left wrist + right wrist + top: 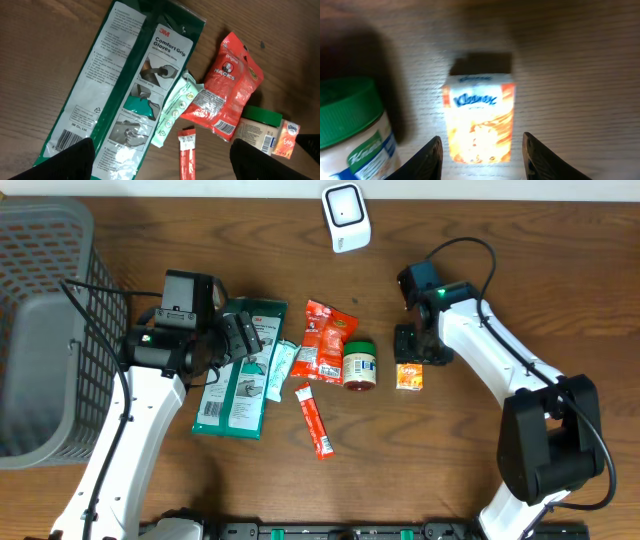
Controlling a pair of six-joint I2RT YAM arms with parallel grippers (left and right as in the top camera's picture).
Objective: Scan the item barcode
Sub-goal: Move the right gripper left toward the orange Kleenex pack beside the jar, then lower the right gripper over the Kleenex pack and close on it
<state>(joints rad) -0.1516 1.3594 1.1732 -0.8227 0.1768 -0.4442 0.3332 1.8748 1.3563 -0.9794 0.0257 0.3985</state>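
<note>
At far left we see a grey mesh basket (40, 330). The left gripper (238, 335) hangs with fingers wide apart over a 3M Comfort Grip Gloves packet (125, 85). Only its wrist view lets us read that label and the red Hacks bag (227, 85). Only the overhead shows the white scanner (346, 217) by the far edge. Just right of the green-lidded jar (360, 365), the Kleenex tissue pack (479, 120) lies flat on the table (560, 260). In the right wrist view its long axis runs up the frame, logo at the top end. It sits below the right gripper's (481, 150) parted fingers; they do not touch it.
</note>
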